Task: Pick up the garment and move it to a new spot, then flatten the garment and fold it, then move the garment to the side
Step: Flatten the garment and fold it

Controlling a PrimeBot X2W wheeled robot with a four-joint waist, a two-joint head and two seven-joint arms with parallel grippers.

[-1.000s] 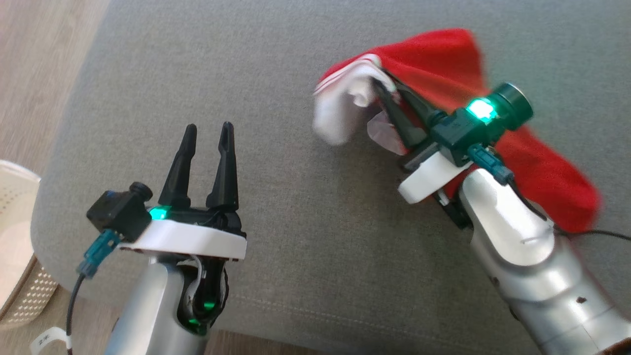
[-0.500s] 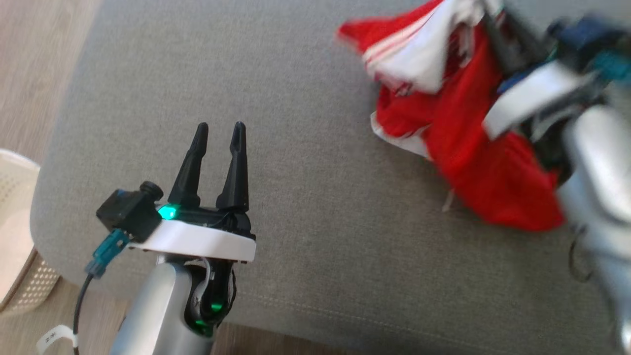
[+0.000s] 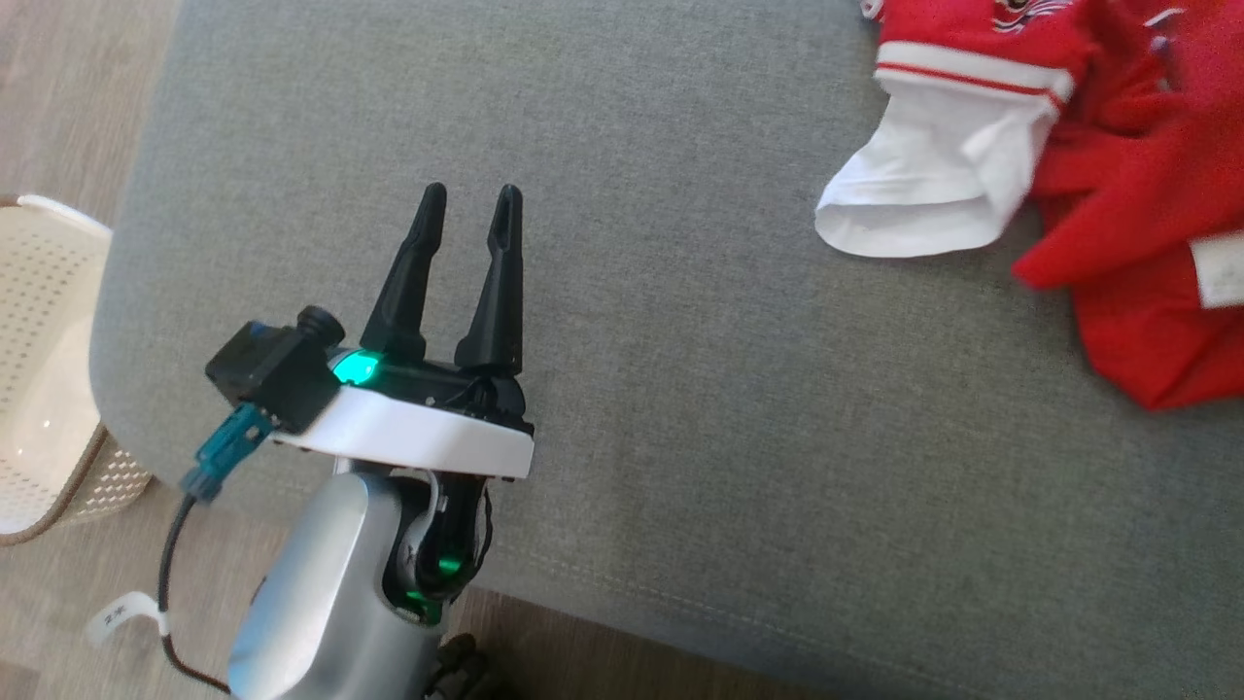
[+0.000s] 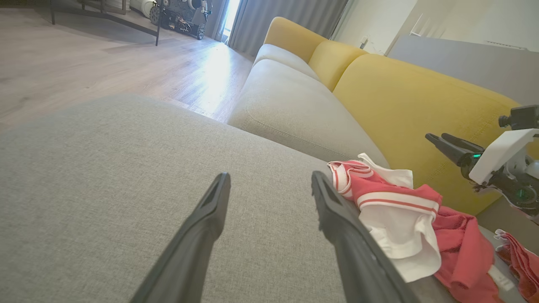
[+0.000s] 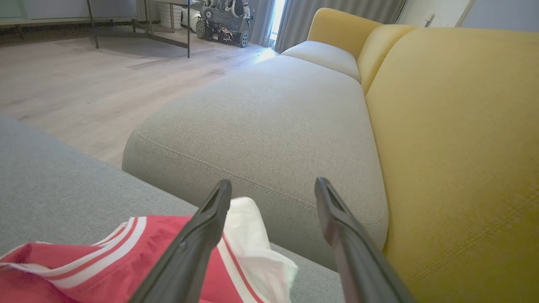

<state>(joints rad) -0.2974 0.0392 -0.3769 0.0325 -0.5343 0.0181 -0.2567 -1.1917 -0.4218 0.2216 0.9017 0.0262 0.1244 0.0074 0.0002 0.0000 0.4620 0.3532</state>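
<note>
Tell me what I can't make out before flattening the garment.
- Garment: head view's top and right edges cut it off; full outline unknown.
- Its left edge: left wrist view, behind the left tool.
- Its body: right wrist view, cut by the bottom edge, partly behind the right tool.
- Basket: contents cut off, head view's left edge.

Garment [image 3: 1147, 214]: red, white sleeve, red-and-white striped band, at 2 o'clock. Cushion [image 3: 680, 408]: plain grey. Basket [image 3: 44, 272] at 9 o'clock: cream, perforated.
</note>
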